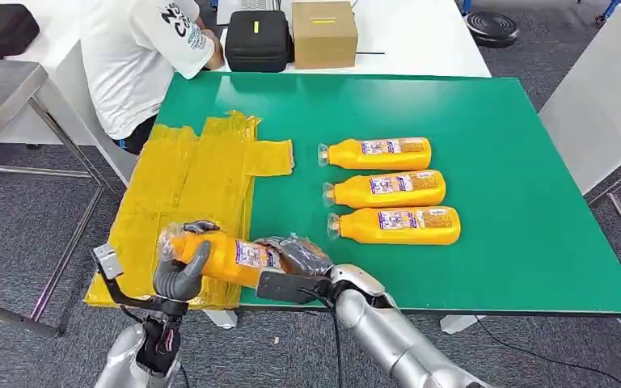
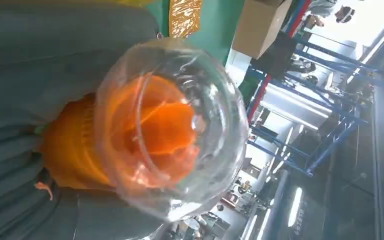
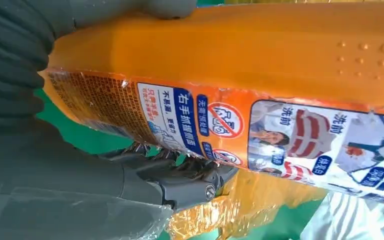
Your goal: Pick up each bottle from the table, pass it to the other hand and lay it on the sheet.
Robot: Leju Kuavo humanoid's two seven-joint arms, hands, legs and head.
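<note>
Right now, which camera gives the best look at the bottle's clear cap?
The left wrist view: the clear cap faces the camera, close up. The head view shows the cap small, beside the left hand. The right wrist view shows the bottle's label instead.

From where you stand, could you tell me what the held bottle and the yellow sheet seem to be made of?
The held bottle looks like opaque orange plastic with a glossy printed label and a clear, shiny cap, probably plastic too. The yellow sheet looks like thin plastic film: it wrinkles and glints.

Held bottle (image 1: 230, 255) base hidden under right hand (image 1: 295, 255); label print (image 3: 220, 120) perhaps too blurred.
</note>
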